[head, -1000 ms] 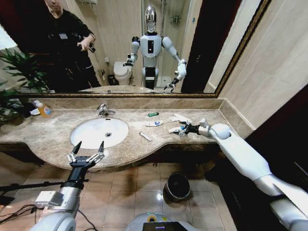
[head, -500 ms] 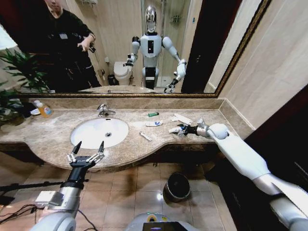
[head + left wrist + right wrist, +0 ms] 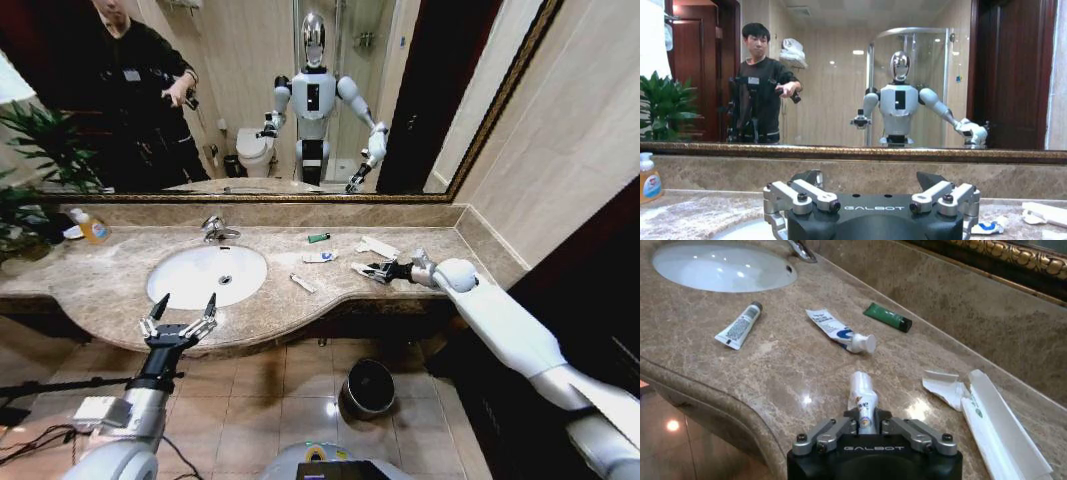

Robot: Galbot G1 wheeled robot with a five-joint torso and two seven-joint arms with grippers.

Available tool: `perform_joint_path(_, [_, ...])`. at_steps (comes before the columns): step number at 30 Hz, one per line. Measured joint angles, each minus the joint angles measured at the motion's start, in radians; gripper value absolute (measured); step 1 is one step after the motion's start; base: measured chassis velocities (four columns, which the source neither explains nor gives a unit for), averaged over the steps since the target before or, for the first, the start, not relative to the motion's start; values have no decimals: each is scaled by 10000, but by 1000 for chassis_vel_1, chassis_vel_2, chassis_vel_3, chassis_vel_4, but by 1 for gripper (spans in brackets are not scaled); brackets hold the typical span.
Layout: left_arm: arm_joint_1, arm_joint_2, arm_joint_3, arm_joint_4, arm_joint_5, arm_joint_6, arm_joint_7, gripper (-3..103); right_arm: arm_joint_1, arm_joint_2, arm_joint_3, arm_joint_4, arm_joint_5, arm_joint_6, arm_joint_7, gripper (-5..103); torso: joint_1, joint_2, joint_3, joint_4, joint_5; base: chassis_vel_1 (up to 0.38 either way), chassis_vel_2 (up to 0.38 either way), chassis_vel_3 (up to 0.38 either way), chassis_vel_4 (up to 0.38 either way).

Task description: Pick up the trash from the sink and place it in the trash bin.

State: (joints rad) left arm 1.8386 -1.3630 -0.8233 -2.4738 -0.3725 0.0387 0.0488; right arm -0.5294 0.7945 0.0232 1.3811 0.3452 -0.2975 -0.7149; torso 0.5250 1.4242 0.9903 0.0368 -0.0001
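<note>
Right gripper (image 3: 374, 270) clamped on a small white tube (image 3: 861, 396) just above the marble counter (image 3: 110, 285).

The white oval sink (image 3: 207, 275) sits left in the counter, with the trash bin (image 3: 369, 387) on the floor tiles below the counter's front edge. The left gripper (image 3: 180, 318) hovers before the basin, fingers spread wide. Loose on the counter right of the sink: a long white packet (image 3: 1000, 432), torn wrapper (image 3: 943, 386), blue-printed toothpaste tube (image 3: 839, 330), grey-capped tube (image 3: 739, 326), green piece (image 3: 887, 317).

Your right gripper (image 3: 372, 269) now clamps the small white tube (image 3: 862, 396), which sits in the same spot as a second ago.
</note>
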Motion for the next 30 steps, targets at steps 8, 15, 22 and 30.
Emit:
perform_joint_path(8, [0, 0, 0, 0, 0, 0, 0, 100, -293, 6, 190, 121, 27, 73, 124, 8, 0, 0, -1, 1, -1, 0, 0, 0, 0])
perform_joint_path(15, [0, 0, 0, 0, 0, 0, 0, 100, -449, -30, 324, 242, 117, 85, 127, 8, 0, 0, 0, 0, 2, 0, 0, 0, 0])
perform_joint_path(22, [0, 1, 0, 0, 0, 0, 0, 100, -725, -94, 613, 749, 1048, 81, 1064, 8, 1, 0, 2, 0, 2, 0, 0, 0, 0])
perform_joint_path(30, [0, 0, 0, 0, 0, 0, 0, 100, -2469, -431, 2222, 2550, 2114, -426, 2405, 6, 1, -1, 1, 2, 1, 0, 0, 0, 0])
